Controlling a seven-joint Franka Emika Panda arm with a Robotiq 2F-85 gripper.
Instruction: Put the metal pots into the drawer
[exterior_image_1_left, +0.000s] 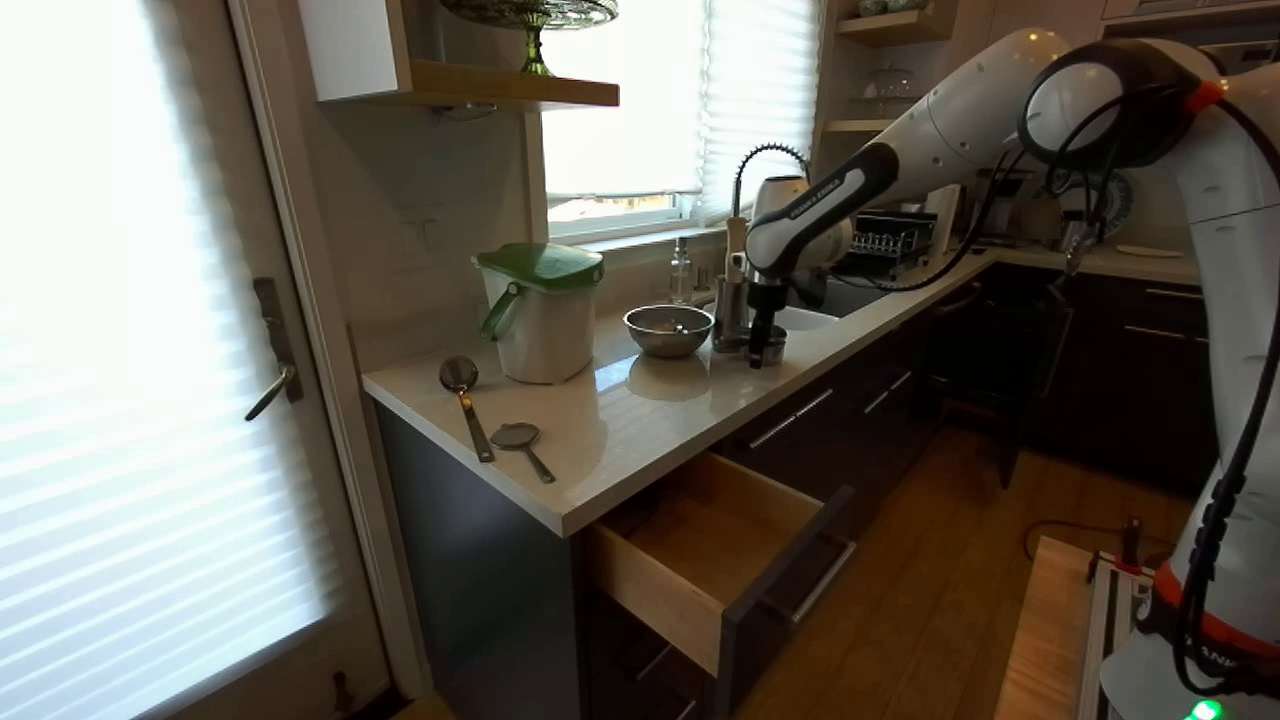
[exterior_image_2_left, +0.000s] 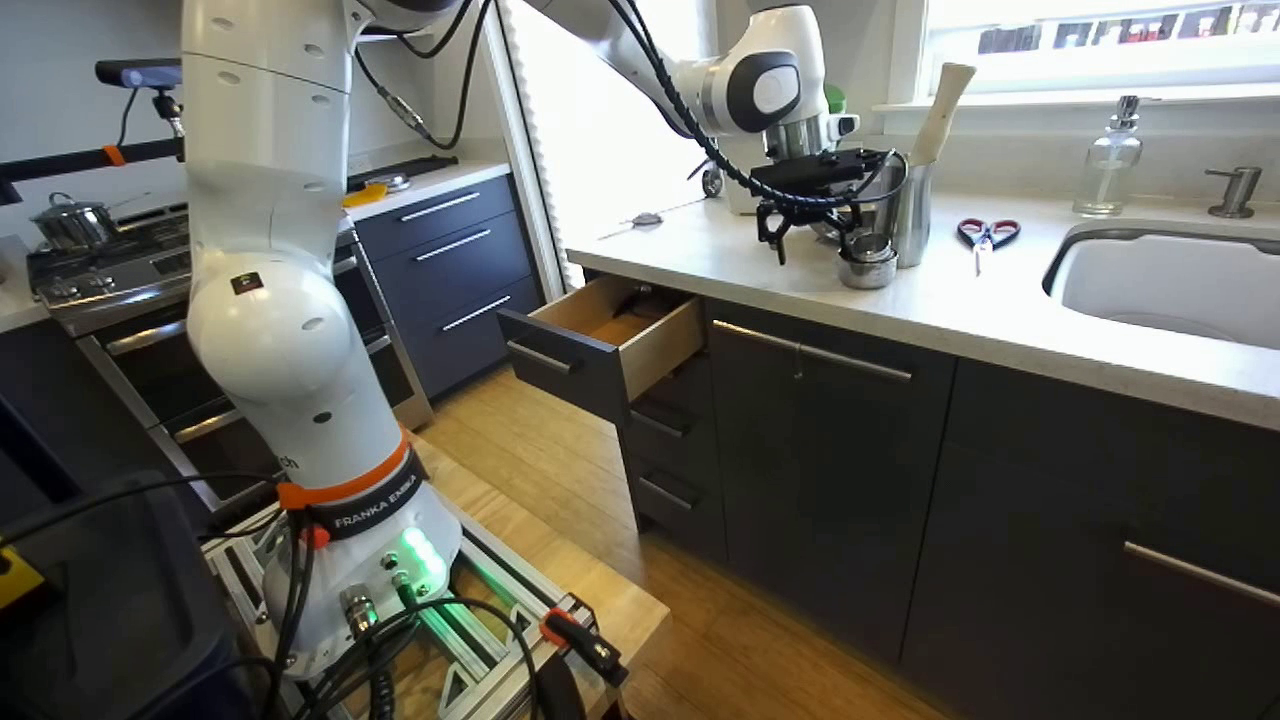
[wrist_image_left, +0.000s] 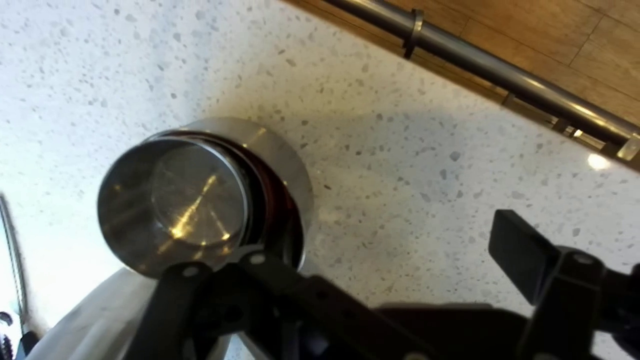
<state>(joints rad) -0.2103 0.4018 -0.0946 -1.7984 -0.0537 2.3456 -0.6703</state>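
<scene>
Kitchen with a wood floor. White speckled counter runs along below the window, dark cabinet fronts under it, bright door past its end. My arm rises from a wood-topped stand and reaches over the counter; stove off behind it in an exterior view. Drawer is pulled out under the counter's end, light wood inside, dark front panel, visible in both exterior views. White sink set into the counter. Green-lidded bin stands upright on the counter near that same end. My gripper is low over the counter by the front edge, jaws spread wide, speckled top showing between them. Wide metal bowl stands upright on the counter between bin and holder, a shiny bit inside too small to tell. Ladle and a round flat utensil lie at the counter's end, near the bin. Soap bottle upright at the back, by the sink. Small pot sits on the counter just beside the holder, several rims nested; in the wrist view one finger overlaps it, can't tell if touching. Scissors lie flat on the counter between holder and sink.
</scene>
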